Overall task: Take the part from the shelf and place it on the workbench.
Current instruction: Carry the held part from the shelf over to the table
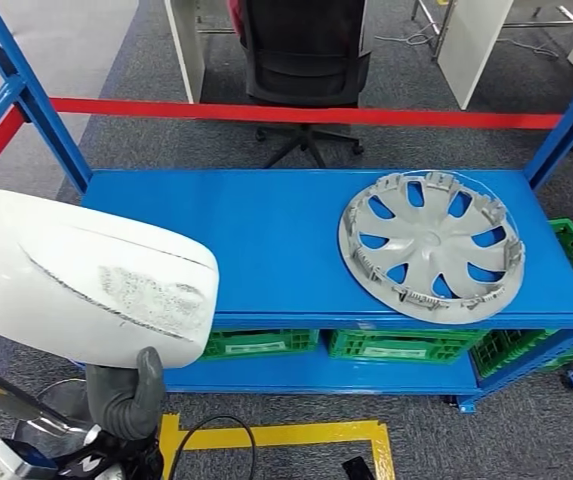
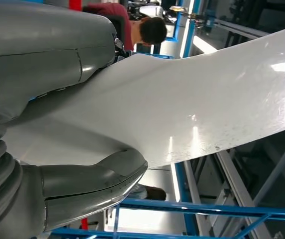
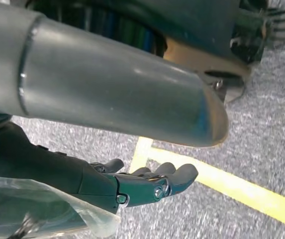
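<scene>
Part, a smooth, glossy white curved panel with a scuffed grey patch, is sitting in the left hand, off the near left corner of the blue shelf; its left end is running out of frame. Left hand is gripping it, thumb pressing its underside. Ribbed silver wheel cover is lying flat on the shelf's right end. Right hand is hanging above grey carpet, holding nothing, fingers loosely extended.

The left hand has a thick glossy grey thumb and ribbed cover; the right hand has dark, screw-jointed fingers.
</scene>
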